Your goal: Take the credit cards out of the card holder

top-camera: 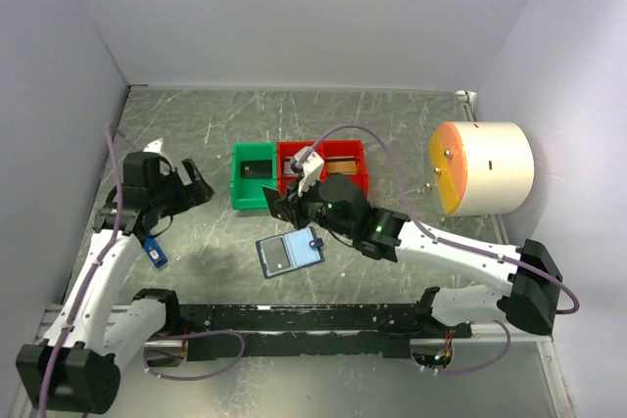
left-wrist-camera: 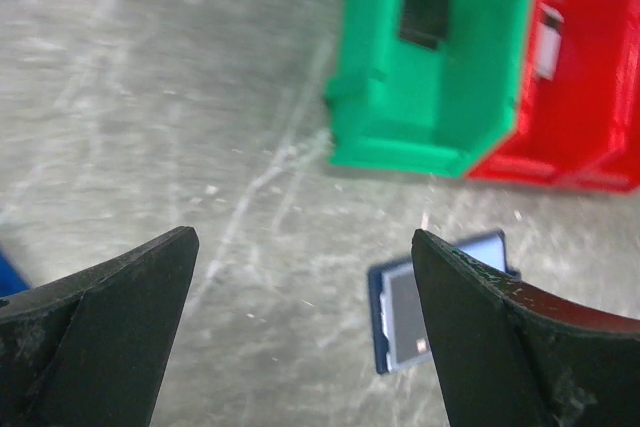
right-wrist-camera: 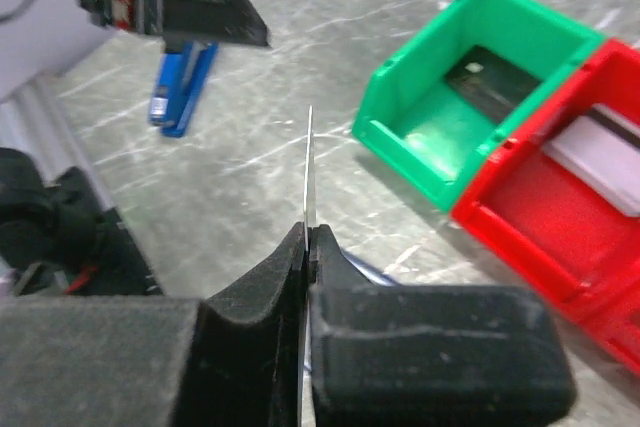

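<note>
No readable text or numbers, white label (right-wrist-camera: pixel 158 107) on the blue tag (right-wrist-camera: pixel 185 82) too blurred to read

A green bin (top-camera: pixel 253 199) touches red bins (top-camera: pixel 353 181); a white drum (top-camera: pixel 495 168) stands apart.

We find bare table (top-camera: pixel 392 115) open behind the bins up to the back wall, and a free lane between the left gripper (top-camera: pixel 191 188) and the green bin (top-camera: pixel 253 175). The green bin and the red bins (top-camera: pixel 338 165) stand touching in a row. The right arm (top-camera: pixel 441 247) slants across mid-table, with the right gripper (top-camera: pixel 284 205) pinching a credit card (right-wrist-camera: pixel 310 172) near the card holder (top-camera: pixel 290 253). A large cylinder (top-camera: pixel 480 168) blocks the right side, and a blue tag (top-camera: pixel 156 253) lies beside the left arm (top-camera: pixel 103 266).
</note>
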